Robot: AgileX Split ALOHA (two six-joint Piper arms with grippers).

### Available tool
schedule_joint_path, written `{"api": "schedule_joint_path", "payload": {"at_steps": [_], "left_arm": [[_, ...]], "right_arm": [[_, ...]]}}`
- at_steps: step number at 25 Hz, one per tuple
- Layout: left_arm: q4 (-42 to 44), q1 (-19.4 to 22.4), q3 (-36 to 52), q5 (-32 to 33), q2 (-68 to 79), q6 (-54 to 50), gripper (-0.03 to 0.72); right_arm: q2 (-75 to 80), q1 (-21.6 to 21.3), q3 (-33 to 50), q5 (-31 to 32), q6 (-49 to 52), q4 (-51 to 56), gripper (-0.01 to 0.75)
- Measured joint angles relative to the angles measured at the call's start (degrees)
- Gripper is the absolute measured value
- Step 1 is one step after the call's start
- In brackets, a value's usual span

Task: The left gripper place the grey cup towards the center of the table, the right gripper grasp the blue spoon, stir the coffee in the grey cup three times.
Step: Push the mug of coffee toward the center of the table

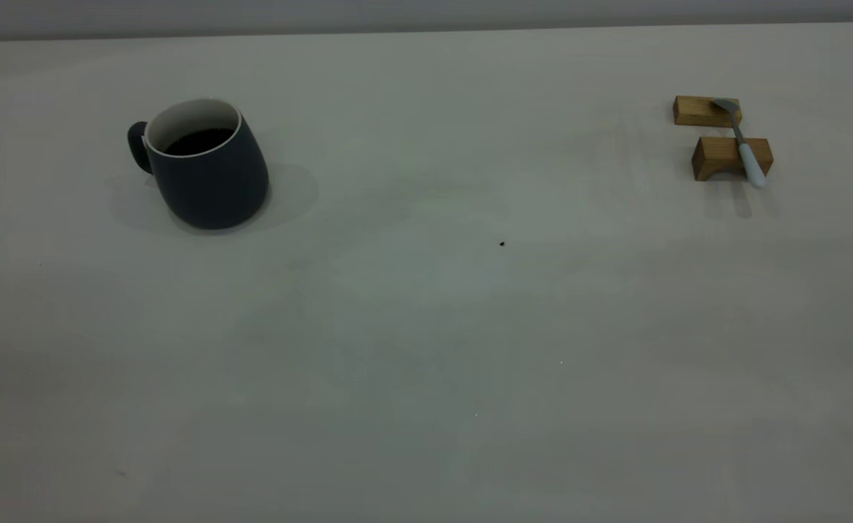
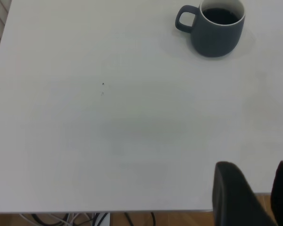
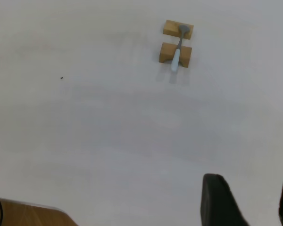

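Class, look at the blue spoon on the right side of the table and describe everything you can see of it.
The blue spoon is small and slim, with a pale light-blue handle, a thin grey metal-looking neck and a grey bowl. It lies across two wooden blocks, bridging the gap between them: the bowl rests on the far block, the handle on the near one, its tip jutting past the block's edge. It sits on the right side of the table, far from the grey cup. No gripper touches it.
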Motion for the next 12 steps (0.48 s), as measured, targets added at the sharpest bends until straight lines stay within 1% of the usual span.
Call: {"api": "schedule_joint_path", "payload": {"at_steps": [12], "left_arm": [[0.00, 0.00, 0.00, 0.00, 0.29, 0.00, 0.276]], "right_arm": [[0.00, 0.00, 0.00, 0.00, 0.00, 0.00, 0.357]]}}
